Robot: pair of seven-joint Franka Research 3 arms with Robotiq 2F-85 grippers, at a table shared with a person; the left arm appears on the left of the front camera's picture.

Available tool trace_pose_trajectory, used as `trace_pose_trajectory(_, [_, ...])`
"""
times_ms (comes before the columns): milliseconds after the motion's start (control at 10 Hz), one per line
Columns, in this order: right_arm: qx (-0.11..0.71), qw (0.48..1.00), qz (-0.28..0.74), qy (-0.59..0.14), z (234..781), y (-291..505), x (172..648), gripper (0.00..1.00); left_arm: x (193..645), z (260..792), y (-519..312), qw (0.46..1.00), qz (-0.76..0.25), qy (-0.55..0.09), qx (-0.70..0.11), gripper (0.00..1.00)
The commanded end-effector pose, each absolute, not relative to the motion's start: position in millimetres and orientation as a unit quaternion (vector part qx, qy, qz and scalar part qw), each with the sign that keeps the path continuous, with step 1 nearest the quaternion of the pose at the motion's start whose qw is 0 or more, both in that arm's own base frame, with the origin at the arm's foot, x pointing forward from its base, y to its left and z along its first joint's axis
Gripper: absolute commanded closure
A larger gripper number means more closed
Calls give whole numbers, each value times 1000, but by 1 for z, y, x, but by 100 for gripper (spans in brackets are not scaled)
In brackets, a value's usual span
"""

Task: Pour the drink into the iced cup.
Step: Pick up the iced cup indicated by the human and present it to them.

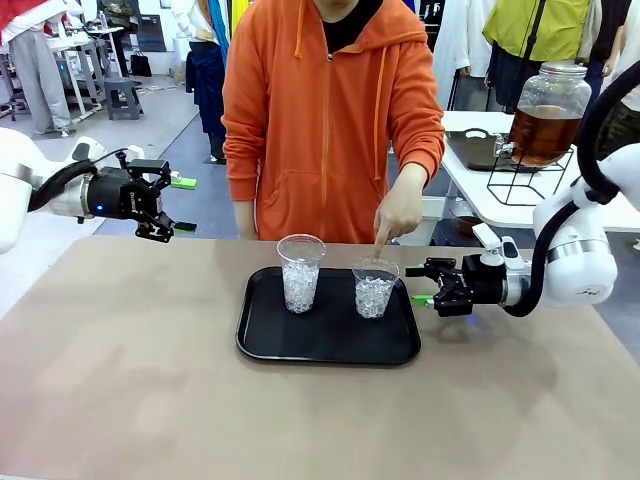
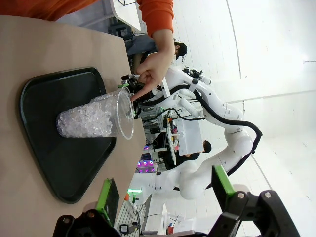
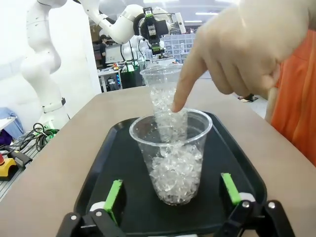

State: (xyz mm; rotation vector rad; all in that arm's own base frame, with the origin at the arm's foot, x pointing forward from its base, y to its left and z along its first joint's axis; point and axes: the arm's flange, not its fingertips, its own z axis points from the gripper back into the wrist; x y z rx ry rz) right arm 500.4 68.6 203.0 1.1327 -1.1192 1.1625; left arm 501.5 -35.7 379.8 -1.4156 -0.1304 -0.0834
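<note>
Two clear plastic cups filled with ice stand on a black tray [image 1: 262, 338]: a taller left cup [image 1: 300, 272] and a shorter right cup [image 1: 375, 288]. A person's forefinger [image 1: 381, 238] touches the right cup's rim. My right gripper [image 1: 420, 285] is open at cup height just right of that cup, which stands just ahead of its open fingers [image 3: 172, 195] in the right wrist view. My left gripper [image 1: 180, 205] hangs open and holds nothing above the table's far left edge. The drink [image 1: 545, 130], amber in a lidded glass jar, stands on a side table at the back right.
A person in an orange hoodie [image 1: 325, 110] stands at the far side of the table, right behind the tray. The jar rests on a wire stand [image 1: 525, 180] beside a dark tray [image 1: 475, 150]. Bare tan tabletop [image 1: 150, 400] surrounds the black tray.
</note>
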Motion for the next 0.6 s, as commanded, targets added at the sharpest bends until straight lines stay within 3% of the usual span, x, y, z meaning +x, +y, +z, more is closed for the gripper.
trace_pose_trajectory(0, [482,550,478,-487,199,82,514,0,499,380,-36,758,-44,-67,-648,0])
trace_pose_trajectory(500, [504,543,477,-472,201,103,522,0,499,380,-36,758,-44,-67,-648,0])
